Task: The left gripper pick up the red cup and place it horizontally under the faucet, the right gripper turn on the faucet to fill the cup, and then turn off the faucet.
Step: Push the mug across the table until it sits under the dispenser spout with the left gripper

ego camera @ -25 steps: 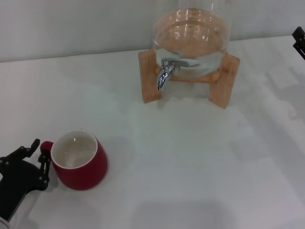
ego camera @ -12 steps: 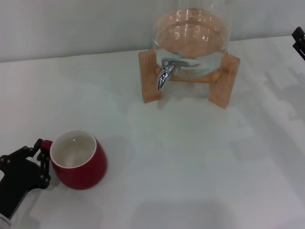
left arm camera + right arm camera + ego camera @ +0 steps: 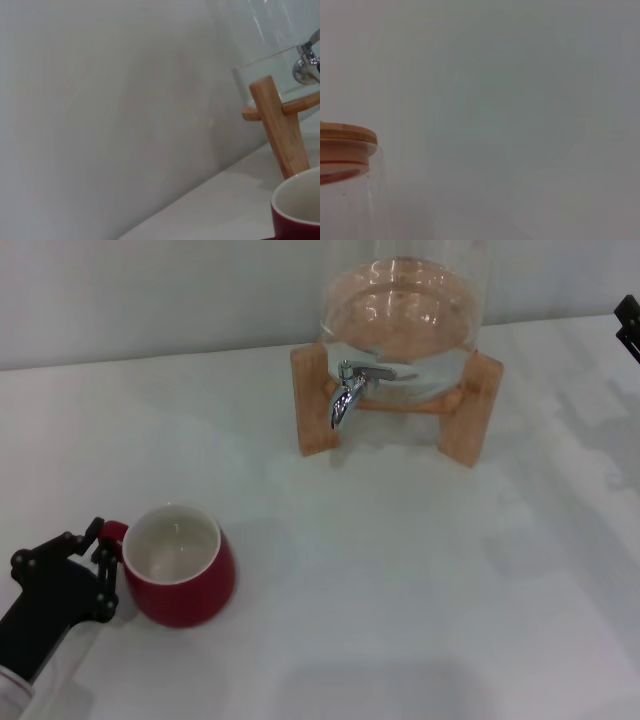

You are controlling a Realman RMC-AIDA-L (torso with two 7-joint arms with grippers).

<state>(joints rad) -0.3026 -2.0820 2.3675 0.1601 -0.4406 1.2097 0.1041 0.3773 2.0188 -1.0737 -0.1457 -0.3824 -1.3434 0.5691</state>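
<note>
Change: over the last second the red cup [image 3: 181, 565] has shifted right and a little farther from me, and my left gripper [image 3: 97, 562] has travelled with it; the two move as one.
Meaning: I read that as the handle being caught, so the carry toward the faucet [image 3: 349, 388] has begun, though most of the way is still ahead.
Cup position: near left part of the white table [image 3: 420, 570], upright, mouth up and white inside showing; I cannot tell whether its base is off the surface.
Left gripper: it sits just left of the cup, black fingers [image 3: 104, 575] closed around the small red handle [image 3: 112, 532], one link above it and one below.
Left arm pose: it comes in low from the near left corner, angled up and right toward the cup, wrist close to the table.
Left wrist view: the cup's rim [image 3: 298, 202] fills the near corner, with a wooden stand [image 3: 280, 125] leg and the tap beyond it, so the arm points roughly at the target.
Faucet: at the far centre, well apart from the cup, spout down, on the glass jar [image 3: 403, 315].
Right gripper: only a black tip [image 3: 629, 325] shows at the far right edge, parked; I cannot tell how its fingers stand.
Still to do: set the cup under the spout, then open and close the tap.
</note>
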